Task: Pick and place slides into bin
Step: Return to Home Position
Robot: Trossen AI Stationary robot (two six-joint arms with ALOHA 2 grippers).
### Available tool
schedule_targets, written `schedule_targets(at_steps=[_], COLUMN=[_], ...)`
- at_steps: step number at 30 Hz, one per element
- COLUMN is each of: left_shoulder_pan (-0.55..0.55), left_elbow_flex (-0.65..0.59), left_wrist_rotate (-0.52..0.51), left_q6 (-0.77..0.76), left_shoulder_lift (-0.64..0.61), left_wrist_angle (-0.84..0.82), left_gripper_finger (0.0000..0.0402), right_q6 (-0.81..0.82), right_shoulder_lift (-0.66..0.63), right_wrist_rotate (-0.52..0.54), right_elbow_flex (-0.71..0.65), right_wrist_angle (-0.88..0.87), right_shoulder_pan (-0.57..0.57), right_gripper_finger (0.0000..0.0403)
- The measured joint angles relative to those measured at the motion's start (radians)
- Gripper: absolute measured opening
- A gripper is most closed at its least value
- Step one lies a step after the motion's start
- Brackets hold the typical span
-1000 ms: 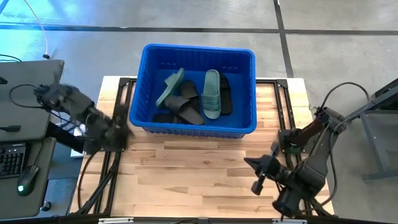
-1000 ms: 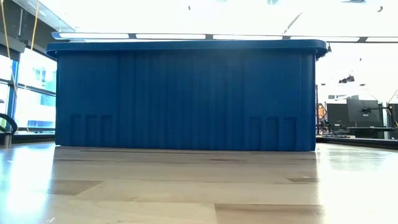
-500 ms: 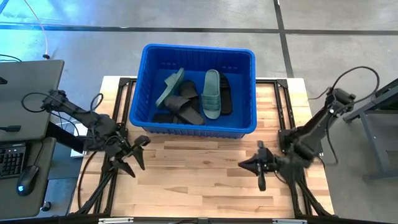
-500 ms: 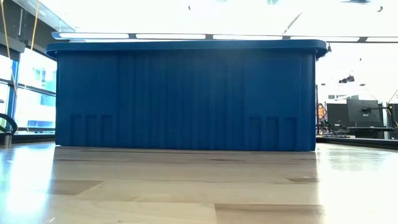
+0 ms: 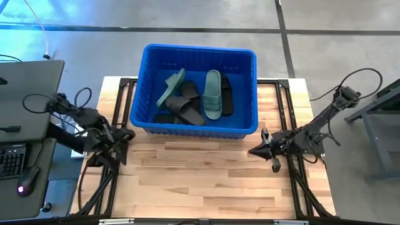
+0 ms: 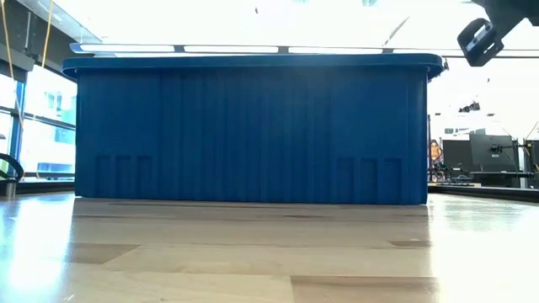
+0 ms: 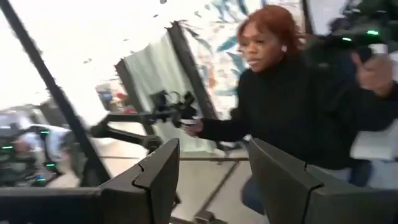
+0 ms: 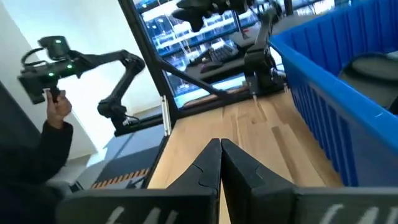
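The blue bin (image 5: 143, 87) stands at the table's far middle; it fills the low view (image 6: 253, 126). Inside lie two green slides (image 5: 213, 94) (image 5: 170, 89) and several black slides (image 5: 185, 109), piled on the bin's floor. The left green slide leans tilted on the black ones. My left gripper (image 5: 122, 147) is open and empty at the table's left edge, near the bin's near left corner. My right gripper (image 5: 253, 151) is shut and empty above the table, before the bin's near right corner. It shows shut in its wrist view (image 8: 219, 163).
Bare wooden tabletop (image 5: 200, 175) lies in front of the bin. A grey desk with a keyboard (image 5: 12, 159) stands left of the table. A person (image 7: 298, 106) holding hand controllers stands at the table's near side.
My right gripper has gone from the table's near right toward the far edge, up to the bin's near right corner, and now shows at the low view's top right. My left gripper has swung out over the table's left part and drawn back toward the left edge.
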Motion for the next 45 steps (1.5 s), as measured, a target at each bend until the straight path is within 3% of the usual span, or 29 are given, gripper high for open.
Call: schedule_targets(at_steps=[9,17,22,29,37,45], left_shoulder_pan=[0.0,0.0,0.0,0.0,0.0,0.0], left_elbow_flex=[-0.094,-0.099,-0.08,-0.135,-0.304,-0.351], left_wrist_rotate=[-0.02,-0.03,0.028,-0.043,-0.065,-0.053], left_q6=[-0.031,-0.03,-0.025,-0.005,-0.099,-0.123], left_shoulder_lift=[-0.245,-0.421,-0.419,-0.418,-0.413,-0.412], left_wrist_angle=[-0.047,-0.158,-0.148,-0.113,0.18,0.242], left_gripper_finger=[0.0184,0.0184,0.0182,0.0184,0.0184,0.0184], right_q6=[-0.116,-0.153,-0.197,-0.134,-0.124,-0.203], right_shoulder_lift=[-0.146,-0.326,-0.439,-0.524,-0.522,-0.617], right_wrist_rotate=[-0.025,-0.017,-0.018,-0.004,0.01,-0.056], right_elbow_flex=[-0.089,-0.108,-0.108,-0.108,-0.108,-0.108], right_wrist_angle=[0.043,-0.069,-0.127,-0.233,-0.256,-0.241], right_shoulder_pan=[0.0,0.0,0.0,0.0,-0.001,-0.001], right_gripper_finger=[0.0,0.0,0.0,0.0,0.0,0.0])
